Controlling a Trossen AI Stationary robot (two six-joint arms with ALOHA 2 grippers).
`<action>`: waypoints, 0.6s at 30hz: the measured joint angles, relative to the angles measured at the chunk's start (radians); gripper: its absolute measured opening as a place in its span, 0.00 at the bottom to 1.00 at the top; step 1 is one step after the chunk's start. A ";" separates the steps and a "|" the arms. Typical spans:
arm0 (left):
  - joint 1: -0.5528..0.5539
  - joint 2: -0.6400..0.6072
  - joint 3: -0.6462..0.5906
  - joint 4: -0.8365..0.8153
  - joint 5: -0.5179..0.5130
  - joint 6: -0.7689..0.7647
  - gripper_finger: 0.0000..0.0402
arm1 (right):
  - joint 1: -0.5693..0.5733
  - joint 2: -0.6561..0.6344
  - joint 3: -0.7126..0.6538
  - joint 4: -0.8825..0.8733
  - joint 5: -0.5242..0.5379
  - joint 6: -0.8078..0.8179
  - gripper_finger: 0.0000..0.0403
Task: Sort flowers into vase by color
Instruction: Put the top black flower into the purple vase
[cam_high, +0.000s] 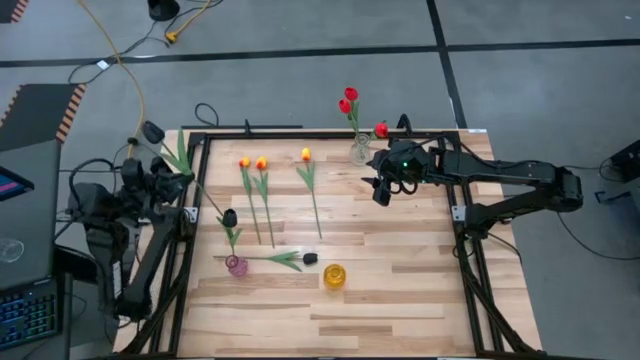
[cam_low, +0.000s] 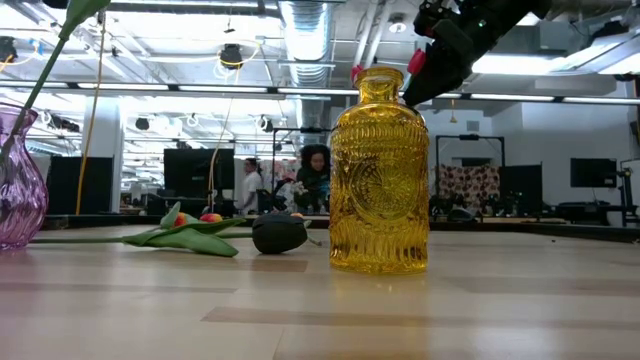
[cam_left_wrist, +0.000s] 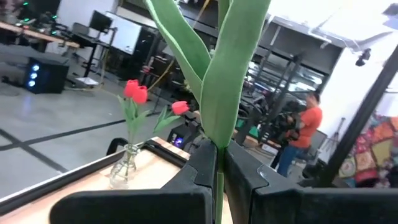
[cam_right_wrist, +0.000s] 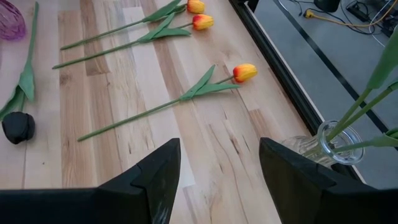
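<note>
My left gripper (cam_high: 182, 180), at the left edge of the table (cam_high: 400, 290) and well left of the yellow vase (cam_high: 334, 276), has its jaws pressed together on the green stem of a black tulip (cam_high: 152, 132), whose head hangs out beyond the table's corner. The purple vase (cam_high: 237, 266), left of the yellow vase, holds one black tulip (cam_high: 230, 217); another black tulip (cam_high: 309, 259) lies flat between the two vases. Three yellow-orange tulips (cam_high: 261, 163) lie beyond the yellow vase. Far right of it, my right gripper (cam_high: 380, 190) hovers with jaws spread and empty, just beside the clear vase (cam_high: 361, 150) holding red tulips (cam_high: 348, 98).
</note>
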 joint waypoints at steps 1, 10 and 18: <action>-0.032 0.000 0.000 -0.002 -0.024 0.014 0.00 | 0.000 0.000 0.000 0.000 0.000 0.000 0.61; -0.377 0.000 0.000 -0.178 -0.320 0.143 0.00 | 0.000 0.000 0.000 0.000 0.000 0.000 0.61; -0.598 -0.003 0.009 -0.181 -0.443 0.138 0.00 | 0.000 0.000 0.000 0.000 0.000 0.000 0.61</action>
